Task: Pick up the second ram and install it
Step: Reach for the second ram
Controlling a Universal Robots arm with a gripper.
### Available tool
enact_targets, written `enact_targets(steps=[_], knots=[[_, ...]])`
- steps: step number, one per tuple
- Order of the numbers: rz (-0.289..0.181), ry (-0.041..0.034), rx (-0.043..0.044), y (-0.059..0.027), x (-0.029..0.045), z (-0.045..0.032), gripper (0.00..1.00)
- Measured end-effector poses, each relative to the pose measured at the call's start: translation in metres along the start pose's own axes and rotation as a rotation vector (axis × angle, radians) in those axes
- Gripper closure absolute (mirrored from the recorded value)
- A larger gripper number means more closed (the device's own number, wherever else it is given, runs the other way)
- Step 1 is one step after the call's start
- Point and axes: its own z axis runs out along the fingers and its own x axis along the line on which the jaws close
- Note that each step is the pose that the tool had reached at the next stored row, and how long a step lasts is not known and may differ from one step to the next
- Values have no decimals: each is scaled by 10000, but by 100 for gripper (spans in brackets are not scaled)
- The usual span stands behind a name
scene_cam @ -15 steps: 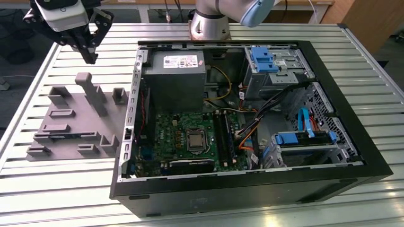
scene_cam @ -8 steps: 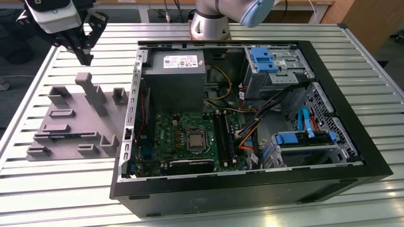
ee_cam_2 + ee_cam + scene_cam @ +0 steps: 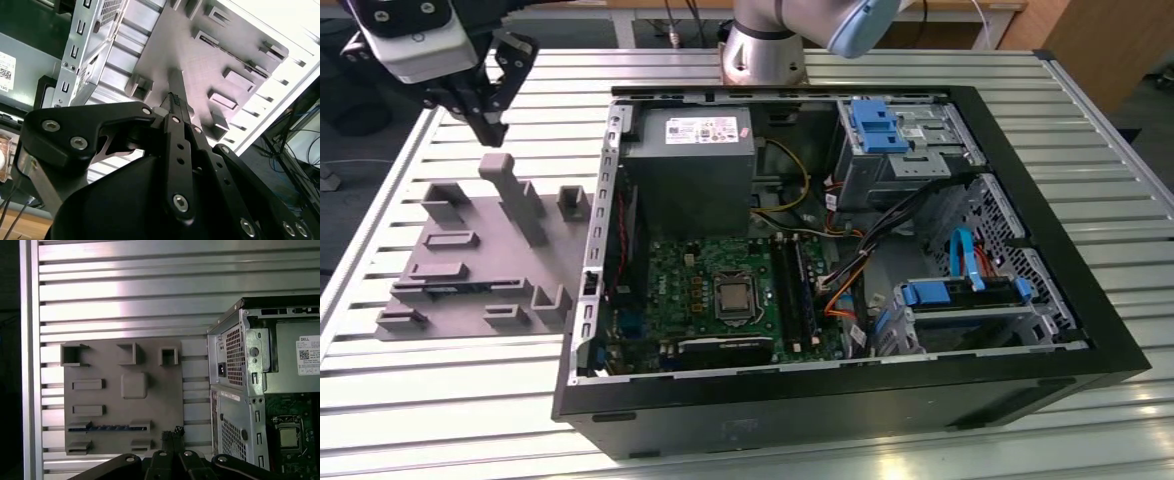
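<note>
The second ram stands on edge in a long slot of the grey tray, showing as a thin dark strip. In the exterior view the ram sits near the tray's front-left part, left of the open computer case. My gripper hangs above the tray's far end, over a tall upright peg, well away from the ram. Its fingertips are together with nothing between them, and the second wrist view shows the gripper pointing down at the tray.
Inside the case the motherboard lies flat, with black memory slots to the exterior view's right of the processor socket. A power supply, blue drive cages and loose cables crowd the case. The slatted metal table surrounds everything.
</note>
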Motion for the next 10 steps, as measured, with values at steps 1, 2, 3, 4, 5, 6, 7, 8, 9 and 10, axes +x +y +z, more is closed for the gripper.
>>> enact_targets(steps=[1,2,3,4,5,6,7,8,9,10], knots=[[0,1,1,-10,7,3,89],[0,1,1,-20,16,6,89],[0,1,0,-29,25,10,89],[0,1,0,-38,34,13,89],[-1,2,0,-47,43,16,89],[-2,2,0,-56,54,21,89],[-1,2,0,-64,65,25,89],[0,4,0,-71,75,29,89],[0,6,1,-78,85,34,89],[0,9,0,-84,94,40,89]])
